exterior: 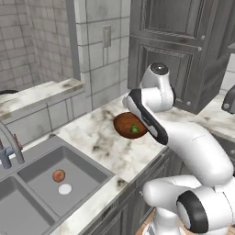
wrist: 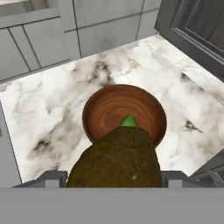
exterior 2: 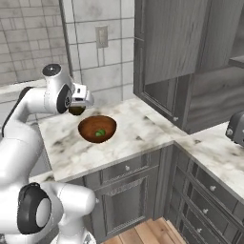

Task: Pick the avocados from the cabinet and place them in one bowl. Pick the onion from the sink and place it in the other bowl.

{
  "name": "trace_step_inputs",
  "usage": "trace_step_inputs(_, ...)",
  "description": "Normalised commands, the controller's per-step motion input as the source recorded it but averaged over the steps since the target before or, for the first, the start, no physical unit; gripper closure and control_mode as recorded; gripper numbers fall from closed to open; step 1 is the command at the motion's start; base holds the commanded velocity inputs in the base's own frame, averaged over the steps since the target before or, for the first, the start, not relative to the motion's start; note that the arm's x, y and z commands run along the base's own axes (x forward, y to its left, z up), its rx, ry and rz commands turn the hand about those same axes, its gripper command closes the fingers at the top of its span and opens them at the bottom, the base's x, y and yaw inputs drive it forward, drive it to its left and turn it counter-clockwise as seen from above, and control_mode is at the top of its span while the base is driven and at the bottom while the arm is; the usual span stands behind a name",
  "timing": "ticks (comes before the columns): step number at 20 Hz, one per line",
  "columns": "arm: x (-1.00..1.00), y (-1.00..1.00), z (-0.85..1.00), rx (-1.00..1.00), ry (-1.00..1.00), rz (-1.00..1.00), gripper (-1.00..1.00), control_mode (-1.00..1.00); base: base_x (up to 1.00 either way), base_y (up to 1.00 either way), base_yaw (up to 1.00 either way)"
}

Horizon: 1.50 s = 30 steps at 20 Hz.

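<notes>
Dark olive-brown avocado (wrist: 116,159) is clamped between the gripper (exterior 2: 77,110) jaws, held in the air above the near-left rim of the reddish-brown bowl (exterior 2: 97,128). Bright green avocado (exterior 2: 100,133) already lies in that bowl, slightly off centre. The bowl stands on the marble counter (exterior 2: 138,133), well back from the front edge, with bare stone all around it. Hand view looks straight down past the held avocado: the green one peeks out just beyond it, bowl rim partly visible, tiled wall at the top, dark cabinet (wrist: 192,30) door in the upper-right corner. Right base view gives the height gap between held fruit and bowl, which the hand view cannot. Left base view has the arm covering the gripper but adds the sink (exterior: 41,193): the onion (exterior: 58,175) sits in the right-hand basin beside the round drain, faucet (exterior: 10,147) at the left. Counter between sink and bowl is open; the tall cabinet doors close off the bowl's far right side.
</notes>
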Motion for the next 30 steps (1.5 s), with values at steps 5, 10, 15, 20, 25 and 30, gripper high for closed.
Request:
trace_step_inputs(5,0.56,-0.12,-0.41,0.0,0.0,0.03,1.0,-1.0,0.0,0.0,0.0)
trace_step_inputs(10,0.4,-0.02,-0.56,-0.04,0.02,0.01,1.0,-1.0,0.0,0.0,0.0)
trace_step_inputs(15,0.43,0.0,-0.58,-0.04,0.01,0.01,1.0,-1.0,0.0,0.0,0.0)
trace_step_inputs(20,0.38,0.0,-0.54,0.0,0.0,0.02,1.0,-1.0,0.0,0.0,0.0)
trace_step_inputs(25,0.19,-0.01,-0.47,0.0,0.04,0.02,1.0,-1.0,0.0,0.0,0.0)
trace_step_inputs(30,0.11,0.0,-0.3,0.01,0.05,0.04,-1.0,-1.0,0.0,0.0,0.0)
